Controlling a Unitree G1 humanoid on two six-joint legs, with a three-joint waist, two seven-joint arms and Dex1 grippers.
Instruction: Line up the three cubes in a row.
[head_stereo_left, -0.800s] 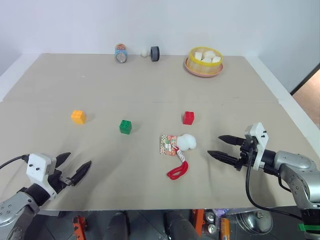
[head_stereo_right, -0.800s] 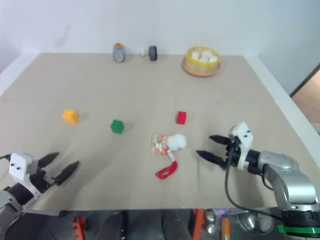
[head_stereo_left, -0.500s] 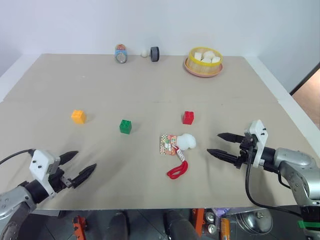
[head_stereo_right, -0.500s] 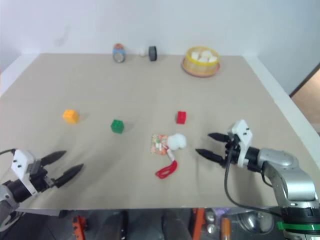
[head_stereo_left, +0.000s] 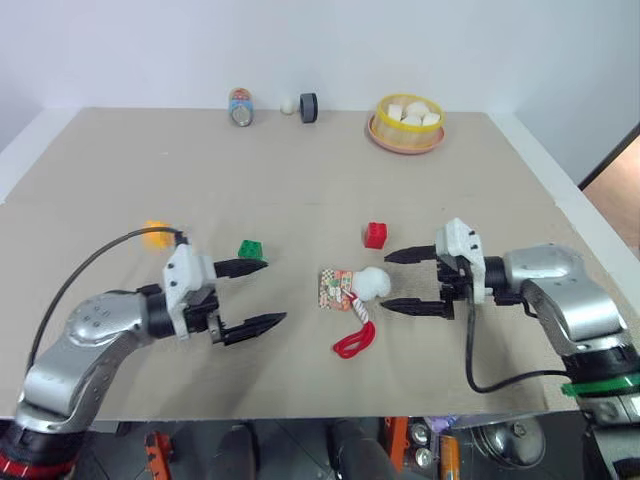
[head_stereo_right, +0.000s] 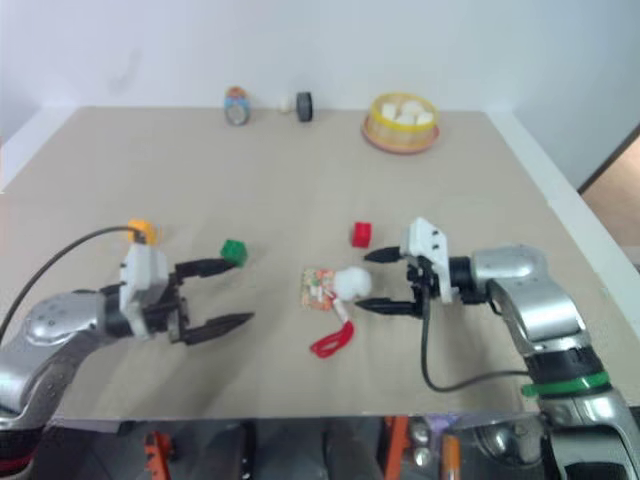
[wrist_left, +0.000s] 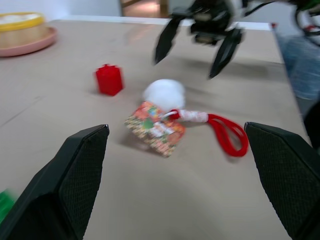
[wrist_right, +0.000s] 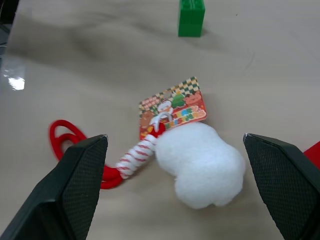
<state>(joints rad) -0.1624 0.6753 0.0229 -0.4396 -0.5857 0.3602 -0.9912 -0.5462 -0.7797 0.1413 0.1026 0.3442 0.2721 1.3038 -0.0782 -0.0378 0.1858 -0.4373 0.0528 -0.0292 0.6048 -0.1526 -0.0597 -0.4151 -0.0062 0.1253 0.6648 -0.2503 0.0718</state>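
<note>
L claw (head_stereo_left: 252, 293) is spread wide, nothing in it, fingers pointing across the table twd the other arm. R claw (head_stereo_left: 400, 281) likewise wide, empty, pointing back at it. My read: both arms are set up facing inward w/ jaws pre-opened so either can take a cube w/o a further opening move; no grasp begun yet.

From L claw outward: green cube (head_stereo_left: 251, 249) sits just beyond its far finger, close by, apart from it as far as I can tell. Orange-yellow cube (head_stereo_left: 155, 233) lies behind the L claw, on the wrist side & farther up the table, partly hidden by the cable. Ahead of the L claw, btwn the two claws, lies a white plush ornament (head_stereo_left: 375, 283) w/ a printed card (head_stereo_left: 337, 288) & a red cord loop (head_stereo_left: 355, 341).

From R claw outward: the ornament is right in front of its fingertips, near, not touching. Red cube (head_stereo_left: 375, 235) is just beyond the R claw's far finger, slightly ahead of the tip, apart from it.

So the cubes lie in a loose crooked spread, well apart, not in a row. Green is nearest L, red nearest R. The ornament sits in the way on the near side & could get snagged.

Far edge of table (head_stereo_left: 300, 170): yellow basket (head_stereo_left: 408, 124) w/ white lumps, a small tin (head_stereo_left: 241, 107), a dark roll (head_stereo_left: 310, 107).
</note>
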